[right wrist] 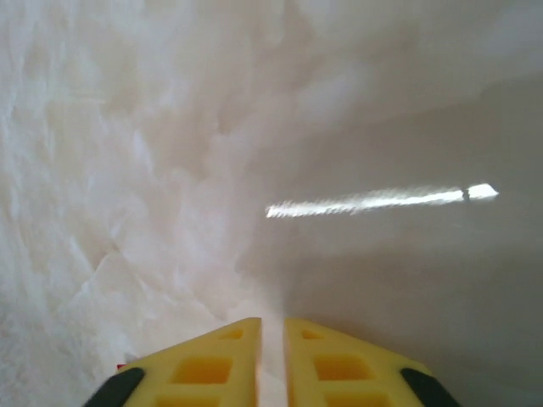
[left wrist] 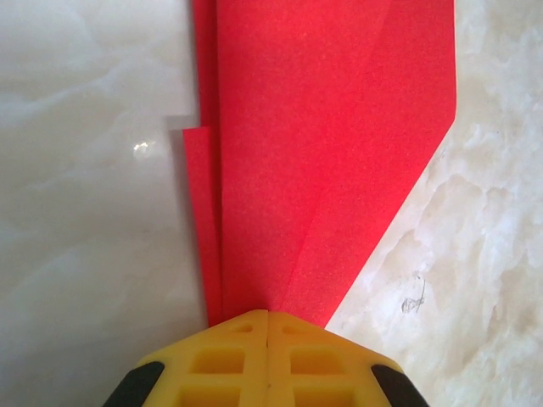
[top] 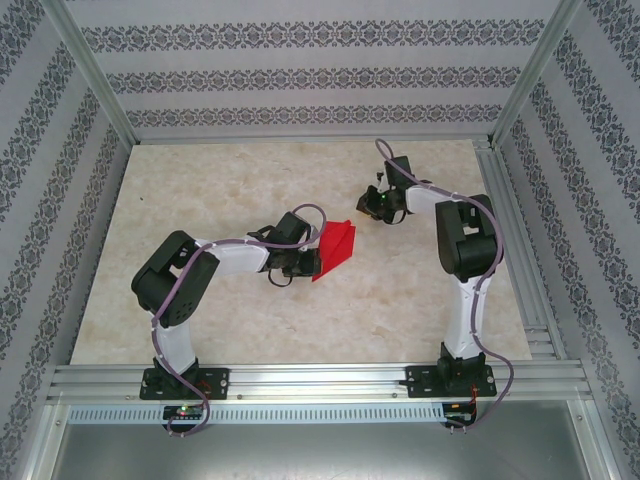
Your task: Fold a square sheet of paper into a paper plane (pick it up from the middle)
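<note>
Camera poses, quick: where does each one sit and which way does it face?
Top external: above and behind the bases, looking down at the table; both arms show.
Left wrist: looks along the left hand at the folded red paper under it.
Right wrist: looks past the right hand at the table.
Shared: top and left wrist both show the paper.

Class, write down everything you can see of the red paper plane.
The paper plane is bright red, thin, matte paper, folded into layered flaps with sharp creases and one slanted edge. It lies on the pale marbled table, near its middle, with one end under the shut left gripper.
</note>
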